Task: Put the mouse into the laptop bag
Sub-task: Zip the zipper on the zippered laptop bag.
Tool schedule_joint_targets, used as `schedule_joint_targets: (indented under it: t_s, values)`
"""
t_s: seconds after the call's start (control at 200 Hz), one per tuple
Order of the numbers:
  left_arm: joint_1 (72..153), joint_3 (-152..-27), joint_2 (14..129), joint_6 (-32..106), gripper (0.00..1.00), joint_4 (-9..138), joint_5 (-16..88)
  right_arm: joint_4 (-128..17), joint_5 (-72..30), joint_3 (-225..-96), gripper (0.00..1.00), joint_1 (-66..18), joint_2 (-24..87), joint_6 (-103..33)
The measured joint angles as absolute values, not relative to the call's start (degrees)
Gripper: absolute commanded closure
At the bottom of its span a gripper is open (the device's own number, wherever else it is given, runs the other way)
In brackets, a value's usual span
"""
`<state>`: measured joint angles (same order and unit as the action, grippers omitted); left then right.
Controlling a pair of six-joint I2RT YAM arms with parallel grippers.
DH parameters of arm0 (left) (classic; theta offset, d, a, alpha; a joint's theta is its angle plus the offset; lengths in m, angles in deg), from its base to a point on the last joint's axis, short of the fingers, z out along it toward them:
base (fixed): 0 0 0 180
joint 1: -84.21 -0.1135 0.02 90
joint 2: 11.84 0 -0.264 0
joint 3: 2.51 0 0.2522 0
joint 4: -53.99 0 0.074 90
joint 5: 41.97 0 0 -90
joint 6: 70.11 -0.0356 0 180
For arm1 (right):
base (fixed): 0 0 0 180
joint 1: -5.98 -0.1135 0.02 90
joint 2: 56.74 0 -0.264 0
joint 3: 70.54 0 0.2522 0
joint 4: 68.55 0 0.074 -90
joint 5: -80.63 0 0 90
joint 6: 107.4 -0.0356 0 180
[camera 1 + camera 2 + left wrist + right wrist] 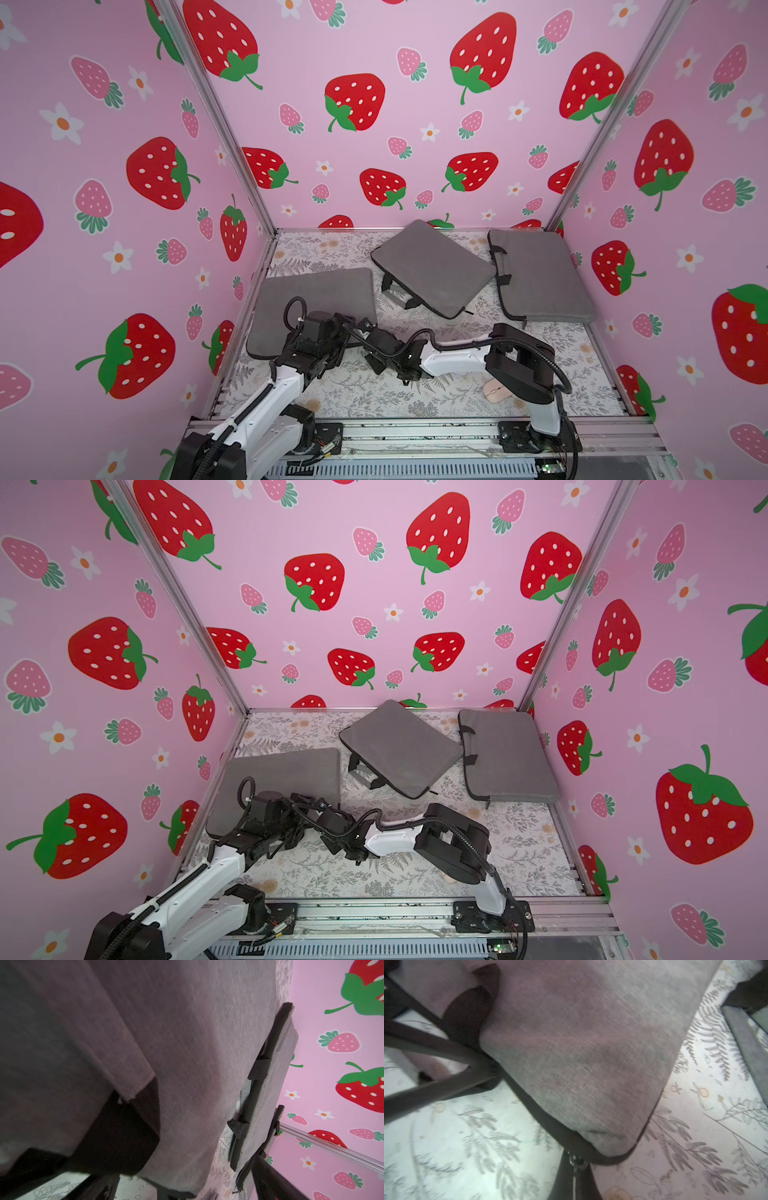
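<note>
Mouse, pink, lies on the floral worktop well apart from the nearest laptop bag, outside it, beside the right arm. Only the right wrist view shows the right end effector closed on that bag's zipper pull at a corner. Only the left wrist view shows the left end effector spread wide astride the bag's edge, by the bag's grey handle with its black strap end. Two more laptop bags lie beyond that bag.
</note>
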<state>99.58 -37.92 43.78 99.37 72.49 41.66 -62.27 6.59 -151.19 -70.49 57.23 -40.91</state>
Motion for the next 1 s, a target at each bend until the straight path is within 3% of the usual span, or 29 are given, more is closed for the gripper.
schedule_joint_targets:
  t_s: [0.12, 0.165, 0.355, 0.695, 1.0]
  values:
    - [99.54, -37.77, 45.22, 99.72, 0.05, 72.18, 42.30, -64.17, 5.17, -150.32, 1.00, -71.32, 57.18, -40.10]
    - [99.54, -37.66, 45.18, 99.85, 0.13, 72.09, 42.49, -64.39, 4.82, -150.30, 1.00, -71.23, 57.18, -40.04]
    - [99.56, -36.64, 43.82, 100.27, 1.00, 73.91, 44.44, -66.14, 4.54, -150.05, 1.00, -71.17, 57.21, -40.08]
    - [98.93, -37.90, 39.25, 97.71, 1.00, 80.11, 45.77, -71.74, 3.88, -145.99, 1.00, -70.21, 57.16, -41.00]
    - [96.85, -37.90, 36.94, 96.70, 1.00, 81.27, 43.41, -75.28, -0.20, -141.77, 1.00, -64.00, 55.72, -41.85]
